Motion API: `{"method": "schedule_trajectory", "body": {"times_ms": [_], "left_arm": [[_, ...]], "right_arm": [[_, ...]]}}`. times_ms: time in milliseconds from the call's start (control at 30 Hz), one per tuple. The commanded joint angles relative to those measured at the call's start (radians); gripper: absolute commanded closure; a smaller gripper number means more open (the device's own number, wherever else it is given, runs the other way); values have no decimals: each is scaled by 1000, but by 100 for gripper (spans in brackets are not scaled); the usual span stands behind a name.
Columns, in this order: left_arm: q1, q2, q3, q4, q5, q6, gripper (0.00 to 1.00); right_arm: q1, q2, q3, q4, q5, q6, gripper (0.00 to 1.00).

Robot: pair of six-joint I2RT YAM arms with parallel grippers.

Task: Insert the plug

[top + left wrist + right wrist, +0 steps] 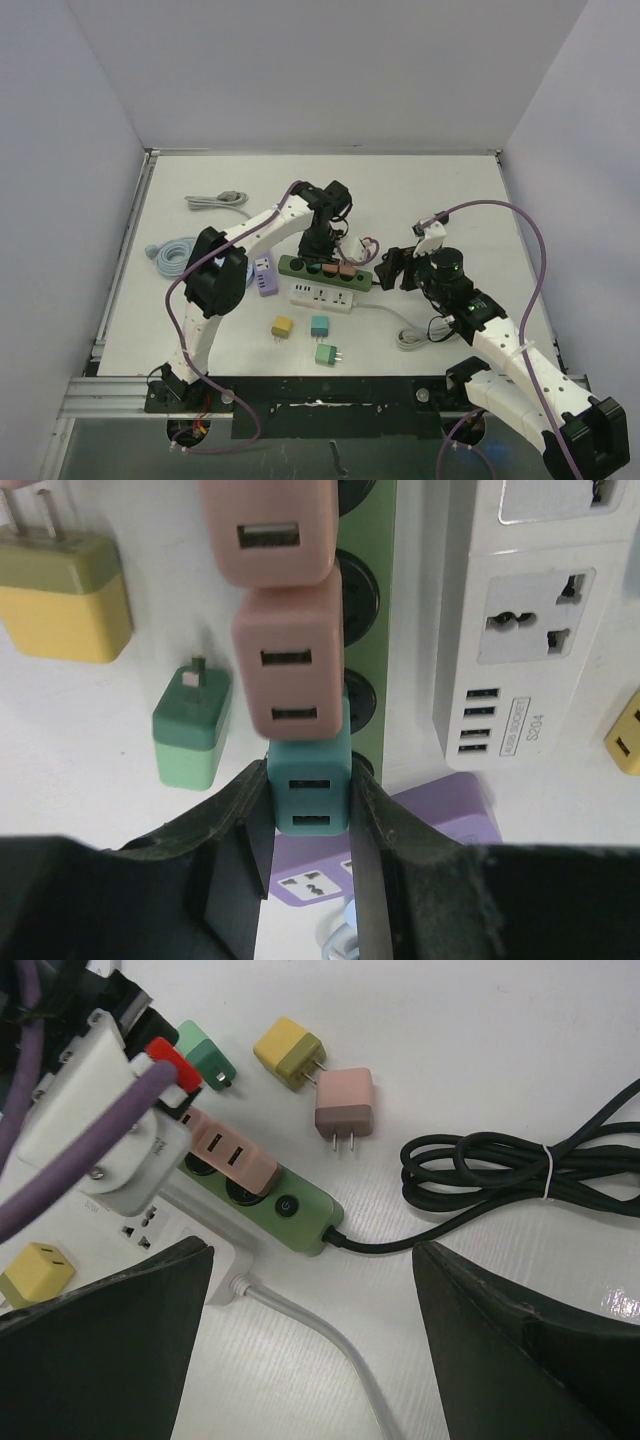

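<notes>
Black fingers [240,850] of the left gripper [308,805] pinch a teal cube plug [308,780] by its two flat sides, closed down to the plug's width. The plug's face with two USB ports points up at the wrist camera. It sits over the long green power strip [387,610], directly next in line to a pink cube charger [288,665] and touching it. A second pink cube charger [268,525] stands in the socket beyond. The plug's body hides its prongs, so I cannot tell whether they are seated.

The right gripper [312,1250] is spread wide and holds nothing. It hovers off the green strip's switch end, where a black cord [372,1248] leaves the strip and runs to a tied black bundle [520,1165].

A white multi-socket power strip [540,650] lies alongside the green strip, and its white cord [300,1325] passes under the right gripper. A purple socket adapter [440,815] lies at the green strip's other end, just beside the left fingers. On the side of the green strip away from the white one lie a yellow charger [65,600], a small green charger [190,730] and a loose pink charger [343,1103], all unplugged.
</notes>
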Motion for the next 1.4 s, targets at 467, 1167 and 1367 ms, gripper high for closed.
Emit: {"method": "schedule_trajectory", "body": {"times_ms": [467,1167,1367], "left_arm": [[-15,151,-177,171,121,0,94],[11,183,-106,134,242,-20,75],[21,13,-13,66,286,-26,25]], "right_arm": [[-15,-74,-19,35,93,4,18],[-22,-150,5,-41,197,35,17],[-24,-151,34,-69,209,22,17]]}}
